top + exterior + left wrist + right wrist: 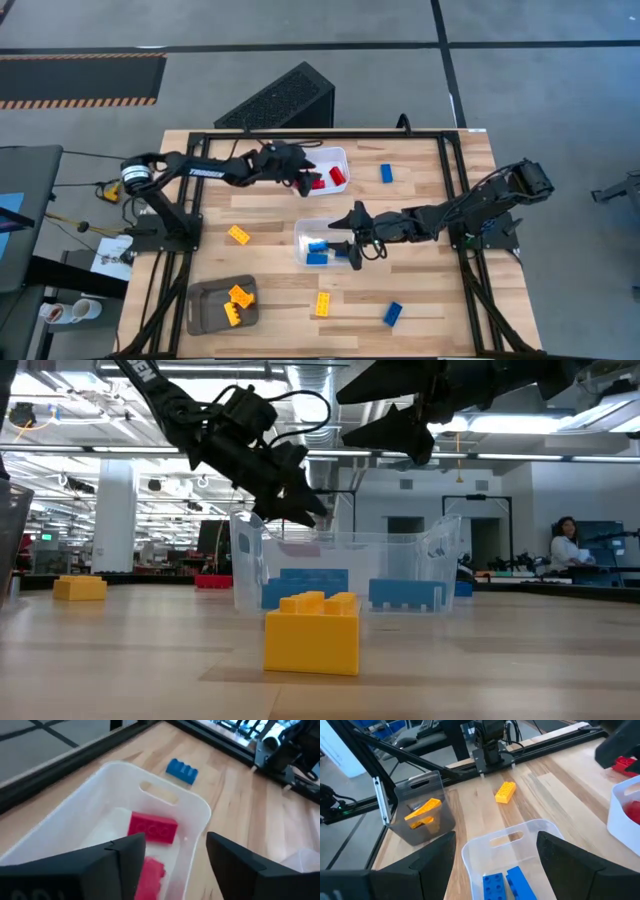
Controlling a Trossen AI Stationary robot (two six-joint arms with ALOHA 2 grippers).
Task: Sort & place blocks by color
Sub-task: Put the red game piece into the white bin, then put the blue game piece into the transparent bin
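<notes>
My left gripper (305, 182) (175, 847) hovers open over the white tray (343, 158) (200, 810), in which two red blocks (152, 827) (331, 178) lie. My right gripper (352, 240) (495, 845) hovers open over the clear tray (302, 232) (540, 826), which holds three blue blocks (507, 884) (318, 251). Both grippers hold nothing. The grey tray (205, 305) (442, 817) holds yellow blocks (238, 302) (422, 810). Loose on the table lie a blue block (386, 173) (182, 771), a yellow block (238, 235) (505, 792), another yellow (323, 304) (312, 632) and another blue (393, 314).
A black frame rail (300, 134) runs round the tabletop, with the arm bases at its left (165, 225) and right (485, 230) sides. Bare wood (420, 290) shows between the trays and toward the near right corner. A person (566, 550) stands far behind the table.
</notes>
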